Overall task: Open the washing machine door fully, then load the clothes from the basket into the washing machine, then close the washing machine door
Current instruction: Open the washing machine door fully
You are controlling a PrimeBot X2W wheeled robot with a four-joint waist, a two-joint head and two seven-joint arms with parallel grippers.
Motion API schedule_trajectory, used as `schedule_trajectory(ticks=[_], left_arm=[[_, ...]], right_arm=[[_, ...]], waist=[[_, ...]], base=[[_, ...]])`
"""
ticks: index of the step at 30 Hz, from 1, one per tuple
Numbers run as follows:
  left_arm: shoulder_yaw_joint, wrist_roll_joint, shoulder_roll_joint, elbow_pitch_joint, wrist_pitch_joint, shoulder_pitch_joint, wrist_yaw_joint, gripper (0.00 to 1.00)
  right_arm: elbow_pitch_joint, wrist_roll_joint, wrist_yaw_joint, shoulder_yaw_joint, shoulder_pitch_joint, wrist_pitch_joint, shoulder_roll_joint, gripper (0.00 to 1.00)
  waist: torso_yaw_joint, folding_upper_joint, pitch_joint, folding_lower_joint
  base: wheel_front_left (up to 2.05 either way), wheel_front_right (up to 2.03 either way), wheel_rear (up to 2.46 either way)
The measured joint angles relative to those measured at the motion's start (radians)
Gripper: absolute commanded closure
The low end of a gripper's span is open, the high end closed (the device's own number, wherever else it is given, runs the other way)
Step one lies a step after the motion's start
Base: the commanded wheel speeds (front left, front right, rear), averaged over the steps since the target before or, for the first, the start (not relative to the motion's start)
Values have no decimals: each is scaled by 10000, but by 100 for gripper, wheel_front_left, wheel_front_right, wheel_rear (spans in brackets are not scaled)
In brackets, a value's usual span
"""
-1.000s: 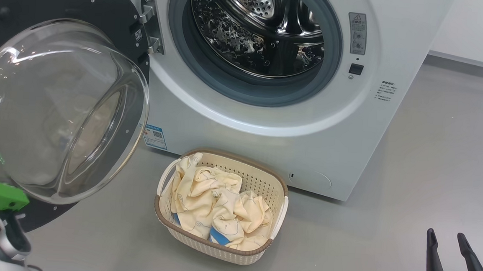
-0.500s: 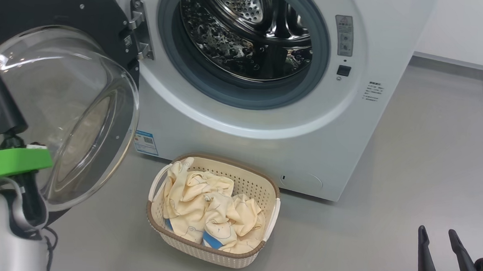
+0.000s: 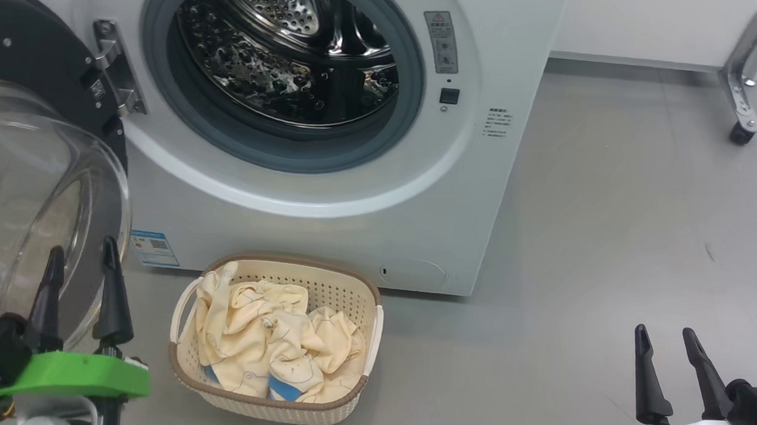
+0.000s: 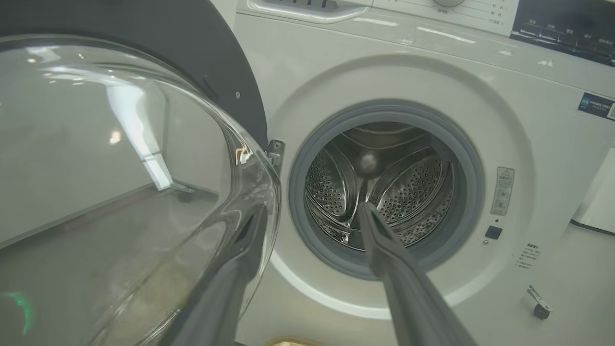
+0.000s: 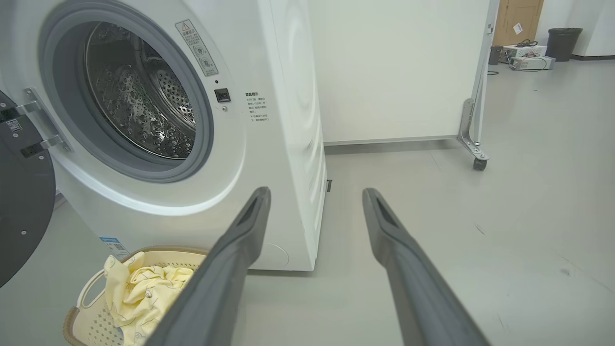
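Door opening appears complete: the large round black-ringed glass washing machine door (image 3: 26,178) stands wide at 9 o'clock of the big white front-loading washing machine (image 3: 324,235). Loading is next: the left claw (image 3: 82,250) and right claw (image 3: 664,335) are both spread wide and empty. One must descend onto the pale cream-yellow clothes (image 3: 265,343) in the small cream perforated basket (image 3: 274,408), at 6 o'clock below the drum (image 3: 283,55).
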Motion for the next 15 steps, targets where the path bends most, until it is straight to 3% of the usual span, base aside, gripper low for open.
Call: schedule_trajectory(ticks=[15], left_arm=[[-397, 125, 82, 414, -384, 1496, -136, 0]], right_arm=[[-40, -15, 0, 211, -3, 0, -42, 0]], waist=[[-1579, 0, 110, 0]], base=[[0, 0, 0]])
